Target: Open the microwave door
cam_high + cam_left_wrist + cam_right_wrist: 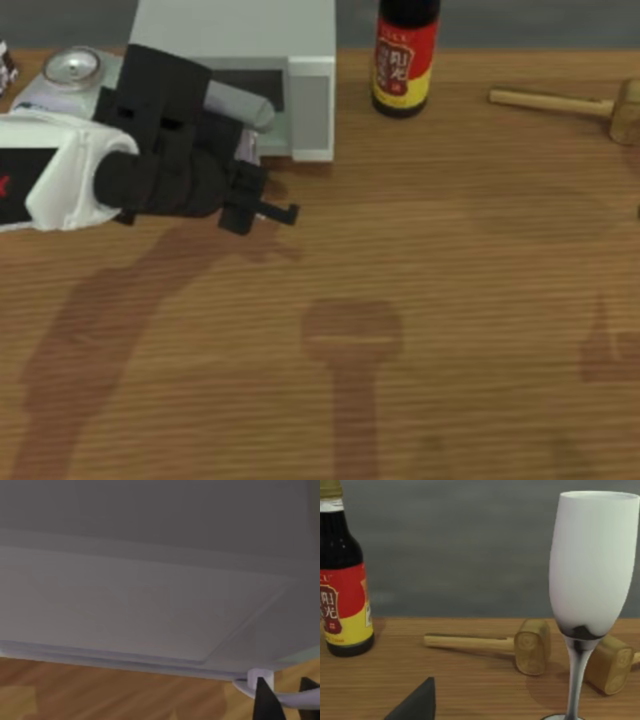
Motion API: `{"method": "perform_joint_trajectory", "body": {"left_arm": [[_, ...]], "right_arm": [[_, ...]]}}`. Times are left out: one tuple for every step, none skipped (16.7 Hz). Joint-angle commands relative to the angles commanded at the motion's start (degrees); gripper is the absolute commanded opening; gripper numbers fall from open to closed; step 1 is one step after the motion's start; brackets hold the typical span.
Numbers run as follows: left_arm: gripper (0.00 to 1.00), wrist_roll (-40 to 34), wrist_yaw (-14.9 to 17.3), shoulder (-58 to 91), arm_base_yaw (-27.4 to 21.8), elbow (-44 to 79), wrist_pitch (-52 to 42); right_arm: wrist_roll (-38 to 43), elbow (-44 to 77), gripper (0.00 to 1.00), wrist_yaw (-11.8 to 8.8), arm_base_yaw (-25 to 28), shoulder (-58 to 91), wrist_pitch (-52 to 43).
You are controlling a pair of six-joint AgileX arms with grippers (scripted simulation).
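Left gripper (262, 205) at front of microwave (240, 40), finger state indiscernible; microwave door (240, 105) appears swung partly open, wider opening left. Right arm unseen.

White-grey microwave (240, 40) with grey translucent microwave door (140, 615); dark sauce bottle (404, 55), red-and-yellow label; pale wooden mallet (570, 105); white-bowled wine glass (592, 580), dark grey stem; brown wood-grain surface (450, 300); black left gripper (262, 208).

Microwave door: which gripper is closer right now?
Left. The left gripper sits right at the front of the microwave door, by the microwave. The right gripper is far off toward the table's right, well back from the sauce bottle and mallet.
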Motion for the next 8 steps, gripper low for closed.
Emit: {"method": "perform_joint_trajectory", "body": {"left_arm": [[0.0,-0.3,0.5,0.1,-0.4,0.1,0.0],[0.0,-0.2,0.6,0.0,-0.4,0.0,-0.1],[0.0,0.4,0.9,-0.1,-0.1,-0.3,-0.1],[0.0,1.1,1.4,-0.4,0.2,-0.5,-0.2],[0.0,1.6,1.8,-0.6,0.6,-0.7,-0.1],[0.0,2.2,2.2,-0.9,0.9,-0.9,-0.1],[0.0,3.0,2.7,-1.2,1.2,-1.2,-0.1],[0.0,3.6,3.1,-1.3,1.5,-1.5,-0.2]], "right_arm": [[0.0,0.0,1.0,0.0,0.0,0.0,0.0],[0.0,0.0,1.0,0.0,0.0,0.0,0.0],[0.0,0.0,1.0,0.0,0.0,0.0,0.0],[0.0,0.0,1.0,0.0,0.0,0.0,0.0],[0.0,0.0,1.0,0.0,0.0,0.0,0.0],[0.0,0.0,1.0,0.0,0.0,0.0,0.0],[0.0,0.0,1.0,0.0,0.0,0.0,0.0],[0.0,0.0,1.0,0.0,0.0,0.0,0.0]]}}
